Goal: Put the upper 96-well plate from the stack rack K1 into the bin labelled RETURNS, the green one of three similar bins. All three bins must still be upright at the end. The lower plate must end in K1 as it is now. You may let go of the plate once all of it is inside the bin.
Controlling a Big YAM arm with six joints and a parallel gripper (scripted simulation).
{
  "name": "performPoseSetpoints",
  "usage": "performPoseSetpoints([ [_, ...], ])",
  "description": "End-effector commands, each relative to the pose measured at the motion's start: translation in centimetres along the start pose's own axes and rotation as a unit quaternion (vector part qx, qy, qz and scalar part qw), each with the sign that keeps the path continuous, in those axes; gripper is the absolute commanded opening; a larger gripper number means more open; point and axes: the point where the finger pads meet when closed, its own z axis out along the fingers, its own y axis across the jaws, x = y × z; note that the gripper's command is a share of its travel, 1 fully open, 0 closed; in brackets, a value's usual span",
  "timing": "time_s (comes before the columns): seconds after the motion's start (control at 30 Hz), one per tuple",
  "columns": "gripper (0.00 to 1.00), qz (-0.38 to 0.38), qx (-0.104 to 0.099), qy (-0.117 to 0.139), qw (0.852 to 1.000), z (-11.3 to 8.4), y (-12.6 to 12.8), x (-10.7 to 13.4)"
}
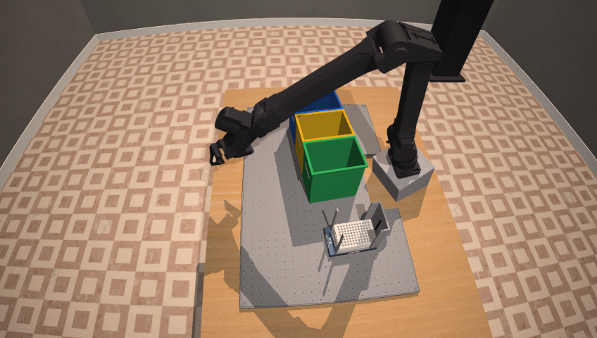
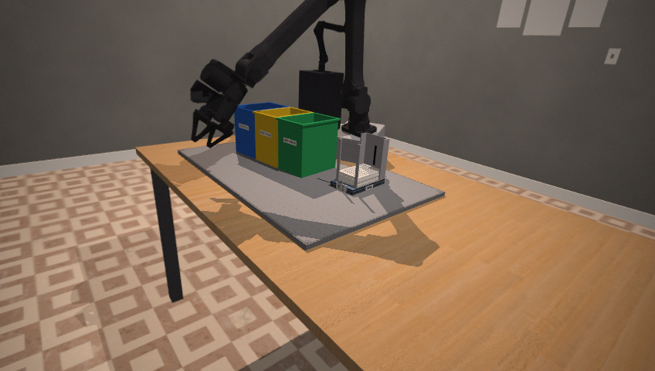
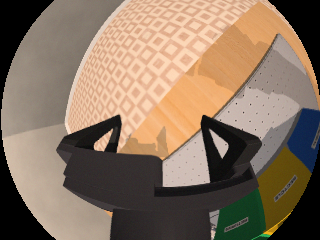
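Gripper (image 1: 216, 155) wide open w/ nothing in it, left-centre of top view out in front of the yellow bin; upper plate (image 1: 353, 235) sits in rack (image 1: 379, 219), lower centre-right, below green bin (image 1: 335, 175).

Matte black arm (image 1: 318, 85) showing boxy links and rounded joints, sitting on a grey block base (image 1: 403, 177); thin black cable looping near the upright link; gripper (image 3: 162, 139) fingers looking black, triangular, possibly hollow.

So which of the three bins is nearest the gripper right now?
The yellow bin, in the middle of the row; the open gripper hangs out in front of it.
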Motion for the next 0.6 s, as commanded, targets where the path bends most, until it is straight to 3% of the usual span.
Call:
performPoseSetpoints([
  [0.0, 1.00, -0.002, -0.012, -0.003, 1.000, -2.1, 2.0, 1.0],
  [0.13, 1.00, -0.002, -0.012, -0.003, 1.000, -2.4, 2.3, 1.9],
  [0.17, 1.00, -0.024, -0.033, -0.004, 0.999, -3.3, 5.2, 0.5],
  [0.23, 1.00, -0.041, -0.026, 0.016, 0.999, -3.6, 5.2, 1.0],
  [0.3, 1.00, -0.043, -0.026, 0.016, 0.999, -4.0, 5.7, 2.2],
  [0.33, 1.00, -0.043, -0.005, 0.032, 0.999, -3.6, 3.2, 4.5],
  [0.5, 1.00, -0.032, -0.004, 0.033, 0.999, -4.4, 3.6, 6.5],
  [0.57, 1.00, -0.065, -0.023, 0.044, 0.997, -5.5, 6.7, 5.7],
])
